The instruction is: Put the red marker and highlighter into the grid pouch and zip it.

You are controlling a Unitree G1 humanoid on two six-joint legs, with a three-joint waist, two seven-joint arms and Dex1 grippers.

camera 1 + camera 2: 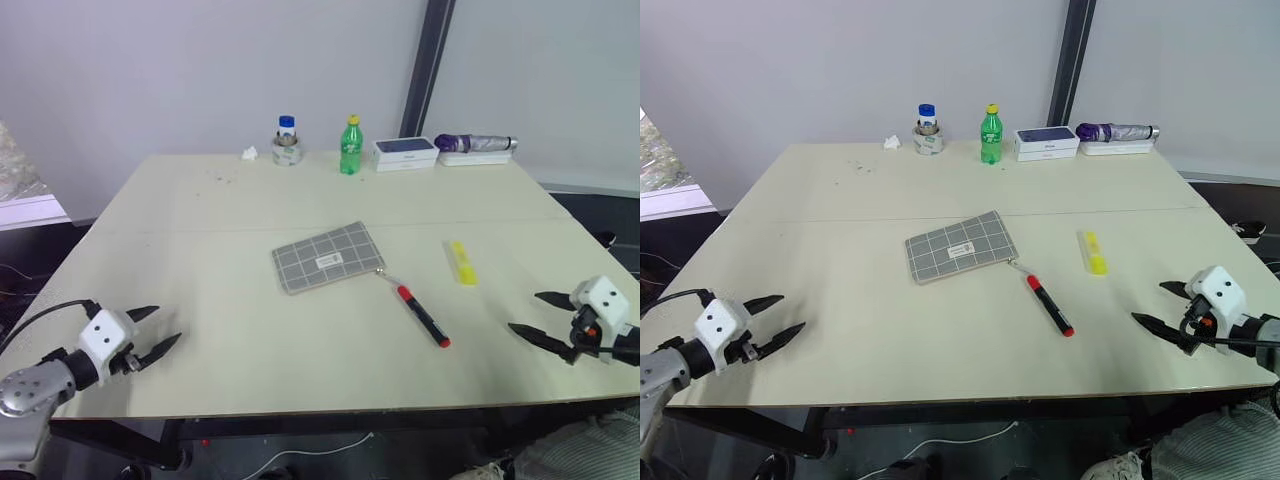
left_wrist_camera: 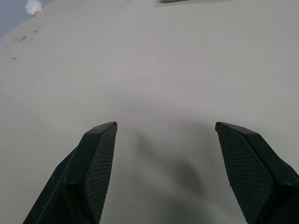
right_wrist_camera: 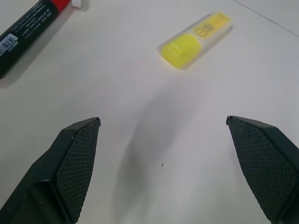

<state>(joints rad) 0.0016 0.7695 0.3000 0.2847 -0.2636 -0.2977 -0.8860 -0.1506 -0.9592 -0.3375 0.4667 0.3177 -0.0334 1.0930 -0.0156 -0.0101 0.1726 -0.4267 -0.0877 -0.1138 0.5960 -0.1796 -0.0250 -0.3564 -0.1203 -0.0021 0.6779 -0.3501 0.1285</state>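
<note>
Left eye view: green bottle (image 1: 350, 146) and boxes (image 1: 405, 152) line table's (image 1: 200, 250) far edge.

bare table (image 1: 230, 330) around pouch (image 1: 327, 257), clutter (image 1: 350, 147) far

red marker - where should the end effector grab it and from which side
Probably the black barrel mid-length of the red marker, coming from above with fingers across its width. It lies flat on the table, slim, angled away from the grid pouch, with free space on both long sides. The open right end effector is nearer.
</note>
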